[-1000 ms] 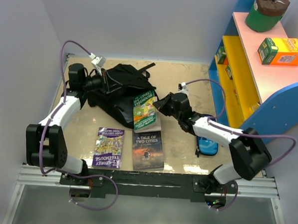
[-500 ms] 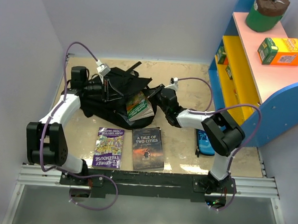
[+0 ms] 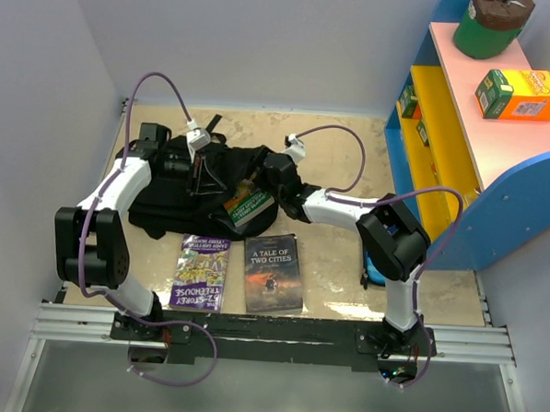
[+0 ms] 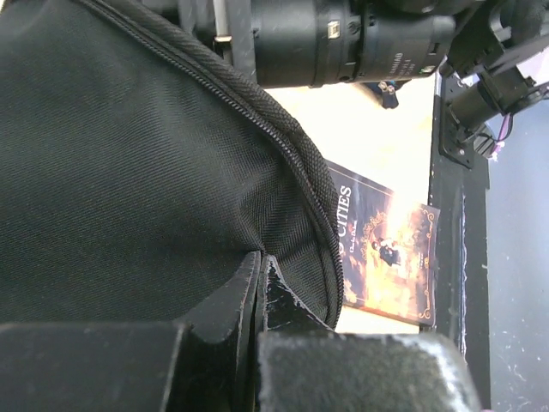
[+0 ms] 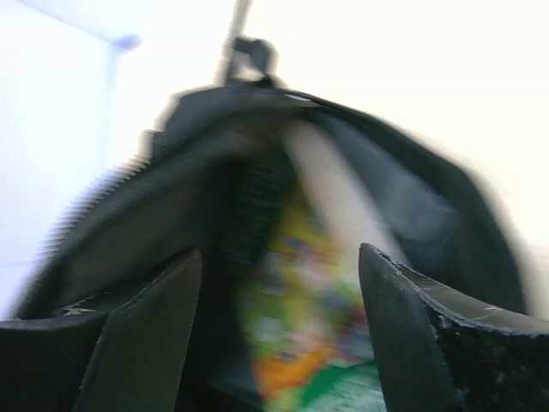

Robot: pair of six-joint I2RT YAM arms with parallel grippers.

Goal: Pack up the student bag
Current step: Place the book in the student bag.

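The student bag [image 3: 179,187] is a black backpack lying at the back left of the table. My left gripper [image 3: 200,161] is shut on a fold of its fabric beside the zipper [image 4: 300,163], with the fingertips [image 4: 257,279] pressed together. A green picture book [image 3: 248,206] lies inside the bag's mouth. My right gripper [image 3: 259,176] is at that mouth, open, its fingers [image 5: 403,292] standing wide either side of the blurred book [image 5: 296,335] without gripping it. The bag [image 5: 180,215] gapes around the book.
A purple book [image 3: 200,271] and "A Tale of Two Cities" [image 3: 273,272] lie near the front edge. A blue pencil case [image 3: 371,269] peeks out behind the right arm. A blue-yellow shelf [image 3: 463,133] at the right holds a green can [image 3: 490,23] and an orange box [image 3: 518,94].
The right gripper carried the green book left into the bag's mouth, then opened and let it go. The left gripper drew its fold of the bag toward the front, staying shut on it.
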